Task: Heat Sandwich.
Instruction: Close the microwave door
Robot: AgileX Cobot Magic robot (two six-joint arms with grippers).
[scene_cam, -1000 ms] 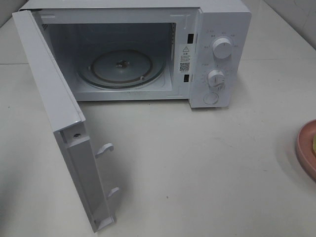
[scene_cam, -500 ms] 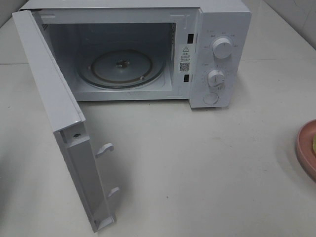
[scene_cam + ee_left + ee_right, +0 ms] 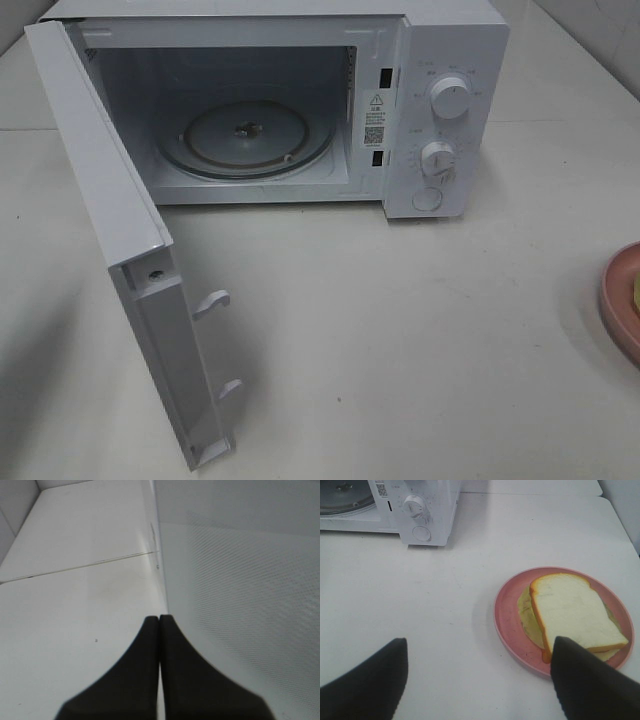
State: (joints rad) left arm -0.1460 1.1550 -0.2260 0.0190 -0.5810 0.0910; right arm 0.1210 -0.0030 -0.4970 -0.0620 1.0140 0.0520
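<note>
Grippers waiting apart from the sandwich (image 3: 572, 617).
Your left gripper (image 3: 159, 622) is pinching shut beside the microwave door (image 3: 240, 595); your right gripper (image 3: 480, 680) is gaping wide, empty.

The sandwich (image 3: 572, 616) was seen lying flat on a pink round plate (image 3: 506, 620) on the white table, well apart from the microwave. A pale white top slice with a tan-orange crust was shown, set slightly askew over a greenish-yellow layer protruding at the edges. In the exterior high view only a yellowish sliver (image 3: 635, 296) was visible at the right edge.
</note>
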